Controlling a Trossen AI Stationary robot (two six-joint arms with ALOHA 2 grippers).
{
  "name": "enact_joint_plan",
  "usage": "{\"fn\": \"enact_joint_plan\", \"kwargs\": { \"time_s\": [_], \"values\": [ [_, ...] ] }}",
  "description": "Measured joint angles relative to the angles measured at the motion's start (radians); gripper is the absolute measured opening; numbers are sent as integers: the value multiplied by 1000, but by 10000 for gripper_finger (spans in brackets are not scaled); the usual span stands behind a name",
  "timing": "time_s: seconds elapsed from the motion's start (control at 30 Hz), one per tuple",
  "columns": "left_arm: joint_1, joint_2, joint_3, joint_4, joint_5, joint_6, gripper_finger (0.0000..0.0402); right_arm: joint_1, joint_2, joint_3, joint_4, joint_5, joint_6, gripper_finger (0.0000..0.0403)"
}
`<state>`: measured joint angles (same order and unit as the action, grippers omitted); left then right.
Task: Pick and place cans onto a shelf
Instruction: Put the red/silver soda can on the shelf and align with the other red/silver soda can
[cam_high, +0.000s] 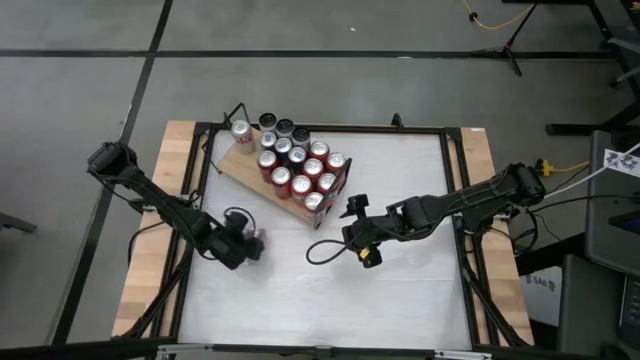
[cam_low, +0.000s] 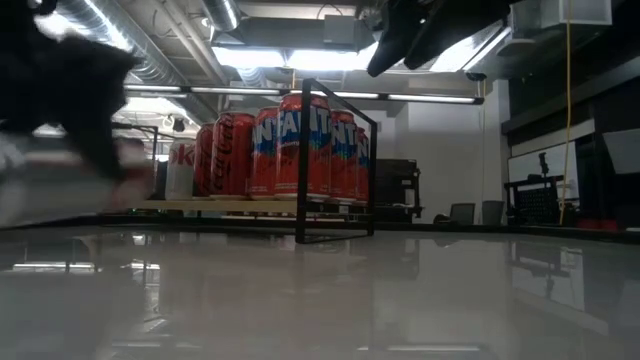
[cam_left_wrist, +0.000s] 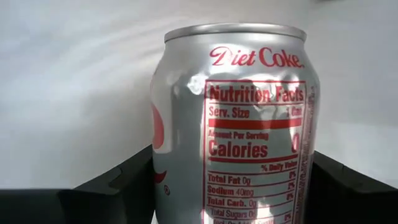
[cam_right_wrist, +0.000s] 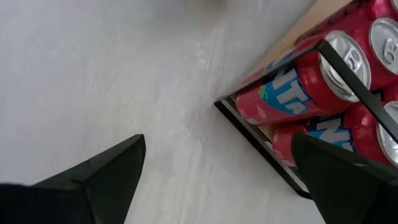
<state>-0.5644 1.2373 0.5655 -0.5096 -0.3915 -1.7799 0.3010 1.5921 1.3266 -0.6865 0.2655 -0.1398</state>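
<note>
One Diet Coke can (cam_left_wrist: 233, 124) sits between left fingers (cam_left_wrist: 115, 190) (shelf (cam_high: 240, 165) crowded).

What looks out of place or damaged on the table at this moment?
One silver can sits apart from the cans on the shelf, held above the bare table between the left gripper's fingers. Its side looks slightly dented near the label. The right gripper hangs open near the shelf's black frame. Nothing is spilled.
</note>
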Motion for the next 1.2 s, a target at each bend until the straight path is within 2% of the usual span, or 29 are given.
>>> {"fn": "enact_joint_plan", "kwargs": {
  "time_s": [0.17, 0.3, 0.43, 0.73, 0.9, 1.07, 1.2],
  "values": [
    [0, 0, 0, 310, -140, 438, 274, 0, 0, 0, 63, -78, -26, 390],
    [0, 0, 0, 540, -158, 745, 274, 0, 0, 0, 180, -165, -86, 390],
    [1, 0, 0, 694, -159, 931, 284, 1, 0, 0, 330, -235, -105, 390],
    [1, 27, 0, 857, -118, 1118, 291, 1, 0, 0, 530, -330, -194, 390],
    [29, 75, 1, 1000, -2, 1177, 291, 0, 1, 0, 581, -332, -237, 390],
    [87, 146, 1, 1175, 116, 1202, 292, 0, 1, 0, 597, -419, -285, 390],
    [119, 201, 2, 1292, 197, 1230, 293, 0, 1, 0, 613, -435, -287, 390]
  ]
}}
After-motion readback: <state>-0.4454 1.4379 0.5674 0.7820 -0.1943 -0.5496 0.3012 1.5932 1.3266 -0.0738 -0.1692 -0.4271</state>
